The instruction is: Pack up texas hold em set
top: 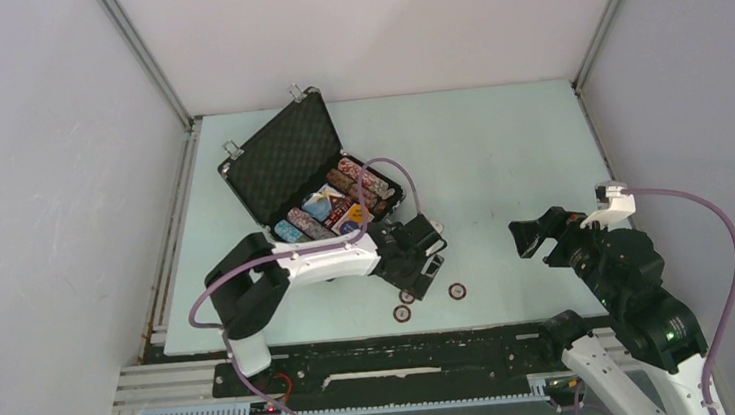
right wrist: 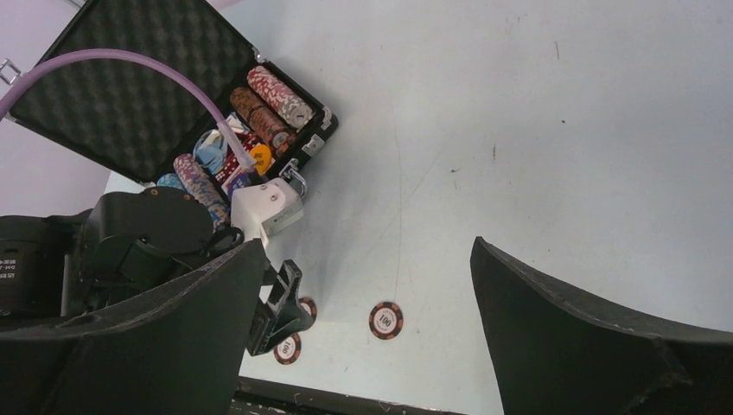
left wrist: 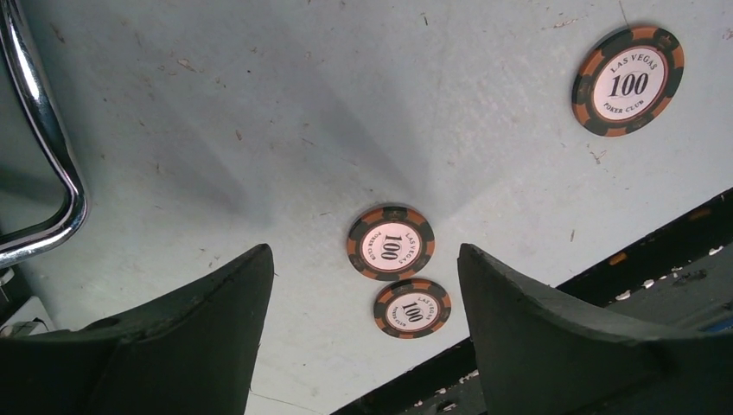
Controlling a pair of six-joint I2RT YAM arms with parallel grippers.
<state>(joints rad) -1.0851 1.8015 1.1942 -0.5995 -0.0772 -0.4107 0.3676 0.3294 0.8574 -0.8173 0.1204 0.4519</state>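
**Item: texas hold em set.** Black briefcase (top: 284, 160) with silver trim, lying open on the far left part of the pale green table (top: 509, 145). The foam-lined lid is tilted back, with latches on its upper edge.

**Contents of the briefcase:**
- Chip rows (top: 359, 181), multicoloured, lying on edge in columns in the base.
- Card decks (top: 323, 207), set between the chip rows.
- One small orange round piece among them, probably a button; it is too small to confirm.
- Chrome handle (left wrist: 54, 156), on the near side of the briefcase.

**Outside the briefcase:** three orange-and-black chips marked 100, flat on the table on the briefcase's near side.
- The paired chips (left wrist: 391, 243) lie just beside each other, not overlapping.
- The third chip (left wrist: 627, 80) lies apart from the pair and farther from the briefcase's handle.

**Left gripper** (left wrist: 363, 259): just in front of the briefcase's near edge, above the paired chips. Its fingers are spread wide and hold nothing, and the pair shows between them.

**Right gripper** (top: 535, 241): well to the right of the briefcase, above bare table. Its jaws are spread fully and are empty.
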